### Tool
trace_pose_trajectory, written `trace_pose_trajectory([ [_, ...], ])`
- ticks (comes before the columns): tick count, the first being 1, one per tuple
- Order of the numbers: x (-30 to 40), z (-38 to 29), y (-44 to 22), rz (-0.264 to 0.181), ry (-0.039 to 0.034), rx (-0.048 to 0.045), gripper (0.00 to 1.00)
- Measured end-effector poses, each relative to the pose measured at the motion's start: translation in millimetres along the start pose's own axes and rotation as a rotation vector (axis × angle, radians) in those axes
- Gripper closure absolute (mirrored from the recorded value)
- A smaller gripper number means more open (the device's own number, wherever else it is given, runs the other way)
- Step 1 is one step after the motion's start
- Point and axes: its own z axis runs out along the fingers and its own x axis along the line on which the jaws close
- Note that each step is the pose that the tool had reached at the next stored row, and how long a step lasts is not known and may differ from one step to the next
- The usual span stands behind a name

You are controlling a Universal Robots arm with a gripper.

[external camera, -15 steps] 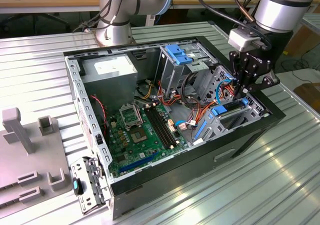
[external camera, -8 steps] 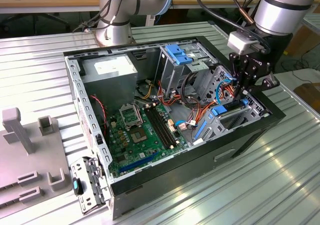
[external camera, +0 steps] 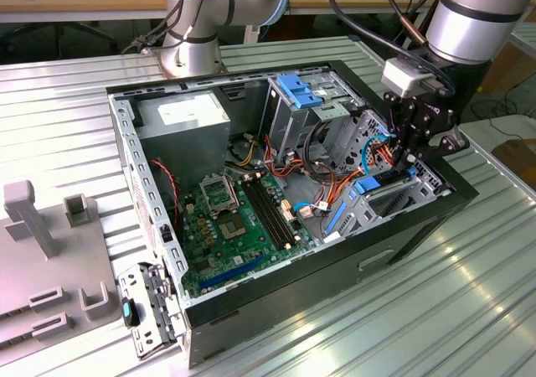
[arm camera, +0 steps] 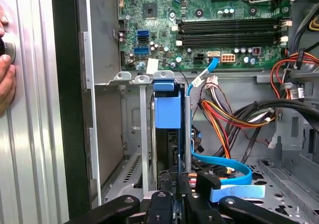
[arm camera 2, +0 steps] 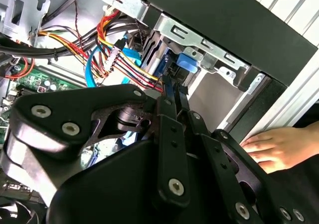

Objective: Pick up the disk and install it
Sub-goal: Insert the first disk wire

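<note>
The disk [arm camera: 164,109] stands edge-on in the drive bay at the front corner of the open computer case [external camera: 126,167], its blue carrier facing up. In the second wrist view the carrier's blue tab [arm camera 2: 185,63] shows just beyond my fingertips. My gripper [arm camera: 177,176] hangs directly over the disk's edge, its two fingers close together and reaching down into the bay. The exterior view puts the gripper [external camera: 404,161] at the case's right end, just above the blue carrier [external camera: 365,186]. The gripper [arm camera 2: 174,87] is shut; its tips are hidden at the disk's edge.
Bundled coloured cables [arm camera: 224,114] and a blue data cable [arm camera: 224,164] crowd the bay's side. The motherboard [external camera: 234,218] lies in the case floor, a grey power-supply box [external camera: 184,117] at the back. A person's hand [arm camera 2: 279,144] rests on the table beside the case. Grey fixtures [external camera: 50,251] stand on the exterior view's left.
</note>
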Motion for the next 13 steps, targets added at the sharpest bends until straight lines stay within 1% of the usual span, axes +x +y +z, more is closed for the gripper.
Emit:
trace_pose_trajectory([
  [2, 0.3, 0.0, 0.4, -0.003, -0.0004, 0.0035, 0.84],
  [5, 0.3, 0.2, 0.8, -0.003, -0.0004, 0.0051, 0.84],
  [12, 0.3, 0.6, 0.9, -0.003, -0.0005, 0.0054, 0.84],
  [13, -0.5, 0.5, 0.7, 0.008, 0.0009, 0.0042, 0.84],
])
